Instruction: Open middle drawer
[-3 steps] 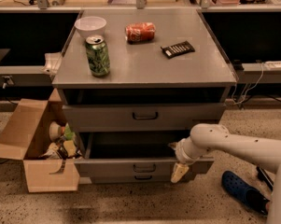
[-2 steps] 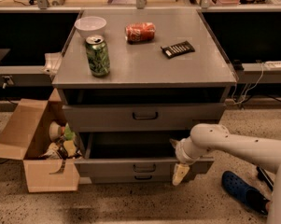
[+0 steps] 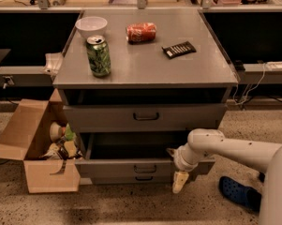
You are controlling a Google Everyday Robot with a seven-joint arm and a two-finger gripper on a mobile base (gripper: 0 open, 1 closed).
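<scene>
Gripping the drawer's front was the step in hand, as I judged it. The middle drawer [image 3: 112,168] stood pulled well out from the cabinet, with its dark inside open to view beneath the taller top drawer [image 3: 98,118]. The opening itself was not yet done.

My gripper [image 3: 180,183] hung pointing down at the right end of that drawer's front, just beside it and well to the right of the small loop handle [image 3: 145,168]. It was open, but I could not tell whether it touched the front at all. My white arm [image 3: 234,149] reached in from the right, low over the floor.

The next move, to my mind, called for the gripper to close on the front and pull it further out. It should not drag sideways along it, or the drawer could be nudged back in. My wrist sat near the drawer's right corner.

Against the frame of a second before, little differed. The drawer showed the same gap, and my gripper seemed only a shade lower.
</scene>
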